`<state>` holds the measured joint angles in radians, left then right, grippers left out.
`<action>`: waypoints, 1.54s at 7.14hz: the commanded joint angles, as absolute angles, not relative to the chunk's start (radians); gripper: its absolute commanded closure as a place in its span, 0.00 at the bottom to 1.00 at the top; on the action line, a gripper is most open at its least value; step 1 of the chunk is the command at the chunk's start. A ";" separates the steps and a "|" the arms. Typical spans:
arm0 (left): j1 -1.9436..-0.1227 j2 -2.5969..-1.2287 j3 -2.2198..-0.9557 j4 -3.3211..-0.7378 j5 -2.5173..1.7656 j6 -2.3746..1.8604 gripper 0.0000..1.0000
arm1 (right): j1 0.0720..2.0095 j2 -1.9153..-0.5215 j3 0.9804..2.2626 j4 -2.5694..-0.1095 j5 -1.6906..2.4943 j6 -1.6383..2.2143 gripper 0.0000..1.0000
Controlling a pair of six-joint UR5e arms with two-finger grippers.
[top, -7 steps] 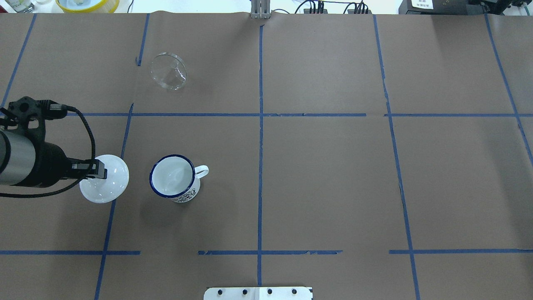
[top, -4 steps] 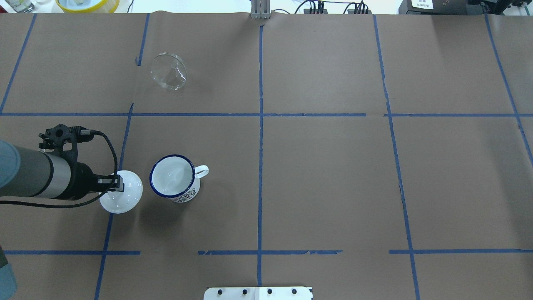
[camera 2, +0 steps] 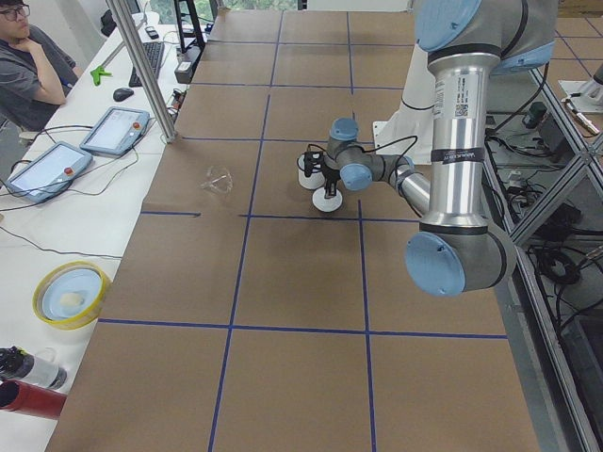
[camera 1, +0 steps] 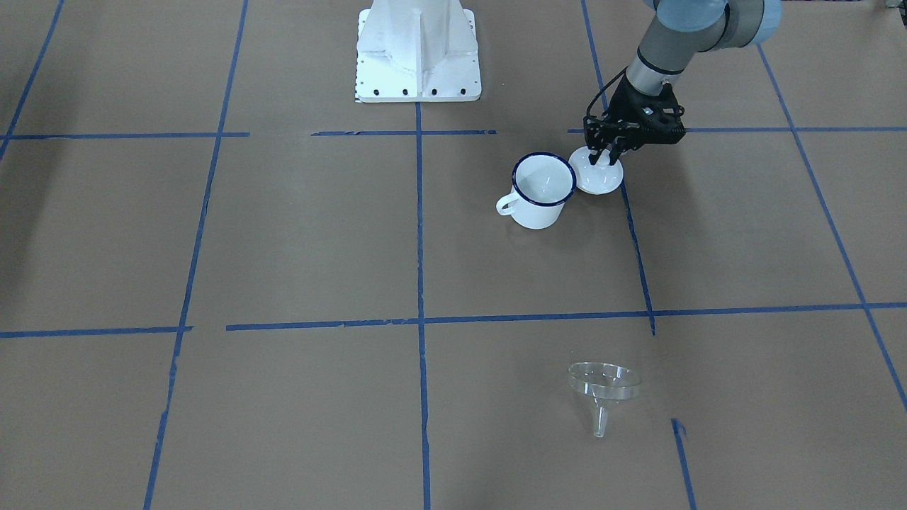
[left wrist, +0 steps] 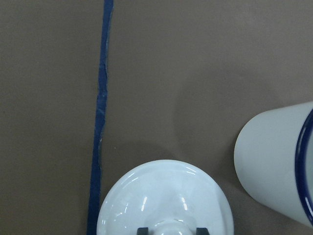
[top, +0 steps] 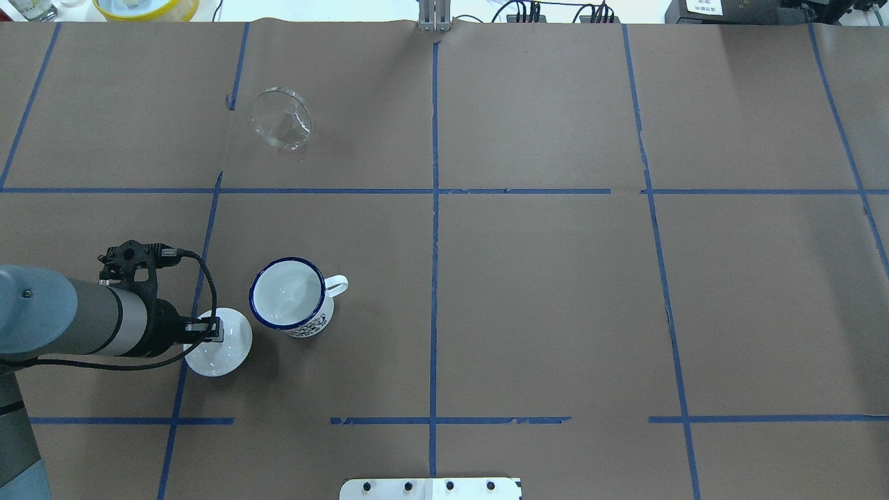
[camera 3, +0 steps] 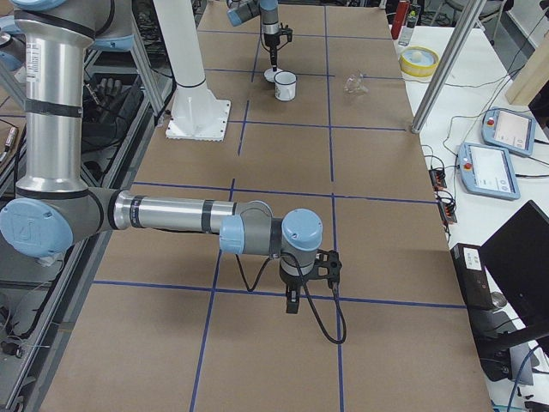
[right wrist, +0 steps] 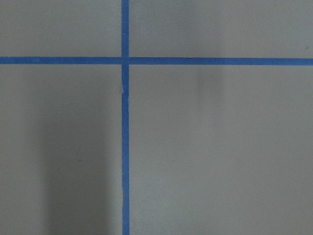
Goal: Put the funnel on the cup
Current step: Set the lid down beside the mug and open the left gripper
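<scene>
The clear funnel (top: 281, 119) lies on its side at the far left of the table, far from both grippers; it also shows in the front view (camera 1: 604, 386). The white cup with a blue rim (top: 288, 295) stands upright and open (camera 1: 542, 191). My left gripper (top: 217, 330) is shut on the knob of a round white lid (top: 221, 351) and holds it low, close beside the cup's left side (left wrist: 166, 196). My right gripper (camera 3: 292, 305) hangs over bare table far to the right; I cannot tell whether it is open or shut.
The table is brown paper with blue tape lines (top: 434, 208). The robot's white base (camera 1: 418, 49) stands at the near edge. Tablets (camera 2: 113, 130) and a yellow bowl (camera 2: 68, 294) lie beyond the far edge.
My left gripper has carried the white lid to the right, toward the cup, and nearer the robot's side. The lid looks smaller, so it is lower. Cup and funnel have not moved.
</scene>
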<state>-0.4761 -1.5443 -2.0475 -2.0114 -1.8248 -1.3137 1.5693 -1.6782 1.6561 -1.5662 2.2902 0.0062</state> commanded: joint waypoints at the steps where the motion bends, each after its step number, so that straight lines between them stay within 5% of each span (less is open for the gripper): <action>1: -0.472 -1.543 -2.039 -2.013 -1.824 -1.315 0.95 | 1.569 -1.678 1.657 -1.566 2.290 0.006 0.00; 4: -0.469 -1.545 -2.028 -2.013 -1.825 -1.315 0.62 | 1.569 -1.678 1.655 -1.566 2.290 0.006 0.00; 7: -0.471 -1.546 -2.028 -2.013 -1.824 -1.315 0.00 | 1.569 -1.678 1.655 -1.566 2.290 0.006 0.00; 11: -0.612 -1.593 -2.131 -2.014 -1.832 -1.486 0.00 | 1.569 -1.678 1.657 -1.566 2.290 0.006 0.00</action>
